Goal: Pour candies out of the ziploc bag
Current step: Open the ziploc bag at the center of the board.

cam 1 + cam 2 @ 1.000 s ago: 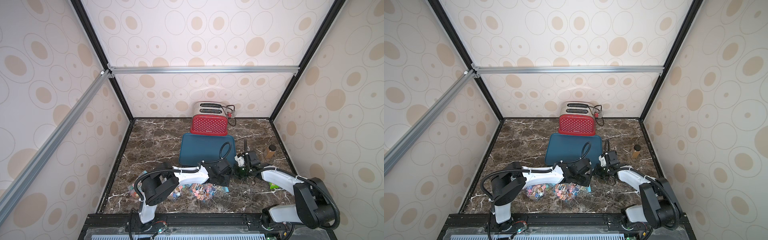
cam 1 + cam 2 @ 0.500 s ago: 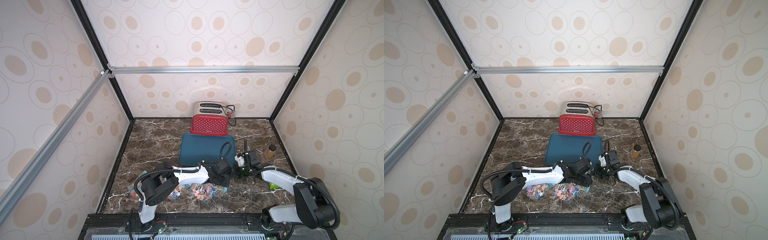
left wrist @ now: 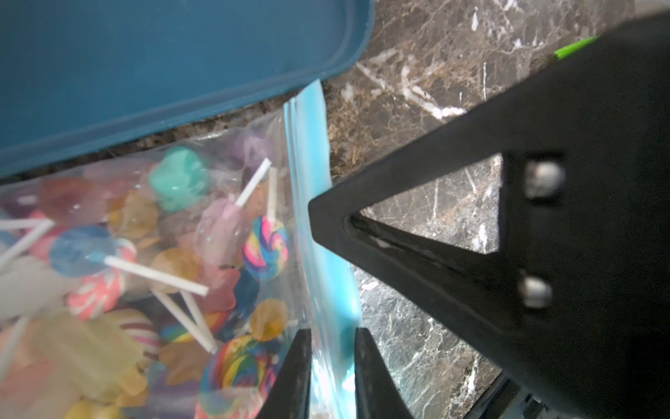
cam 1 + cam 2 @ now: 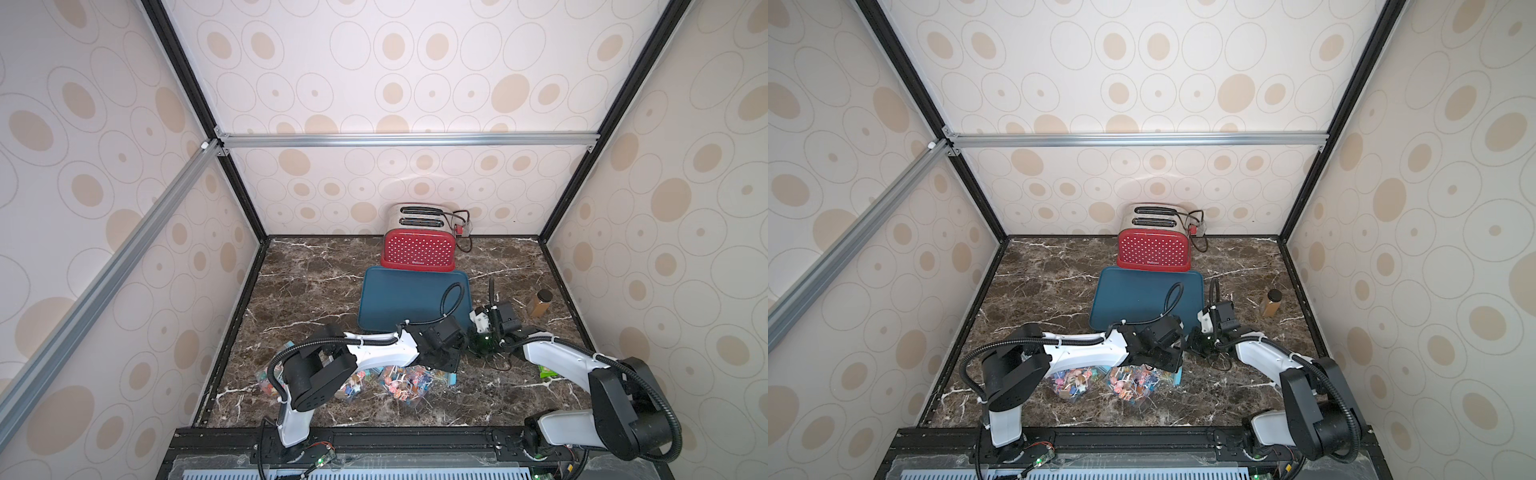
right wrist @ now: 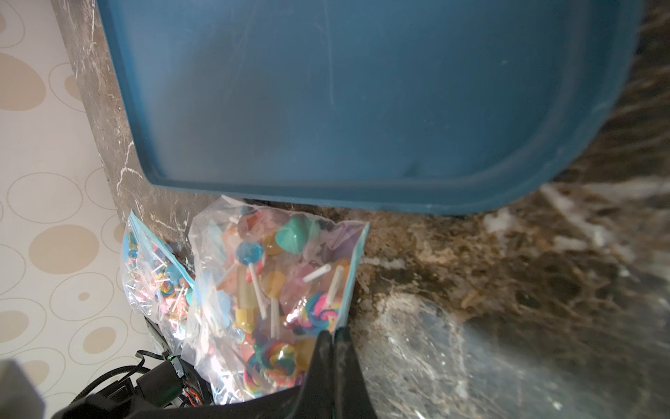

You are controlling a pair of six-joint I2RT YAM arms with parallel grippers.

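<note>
A clear ziploc bag [image 4: 409, 384] [image 4: 1133, 380] full of candies [image 3: 181, 254], small lollipops on white sticks, lies on the marble near the front. Its blue zip strip [image 3: 319, 217] faces right. My left gripper [image 3: 333, 330] [image 4: 446, 365] is down over that strip. Its jaws stand a little apart, open, with the strip between them. My right gripper [image 5: 333, 329] [image 4: 478, 347] hovers just right of the bag's zip edge [image 5: 353, 275], shut with nothing seen in it. A second bag of candies [image 4: 1069, 382] [image 5: 156, 275] lies to the left, partly under my left arm.
A blue tray [image 4: 399, 291] [image 5: 326, 109] lies just behind the bags, and a red toaster [image 4: 417, 249] stands behind it at the back wall. A small brown jar [image 4: 540, 303] stands to the right. A green packet [image 4: 548, 372] lies under my right arm.
Both arms stay where they were. The left gripper's jaws have come apart over the zip strip.
</note>
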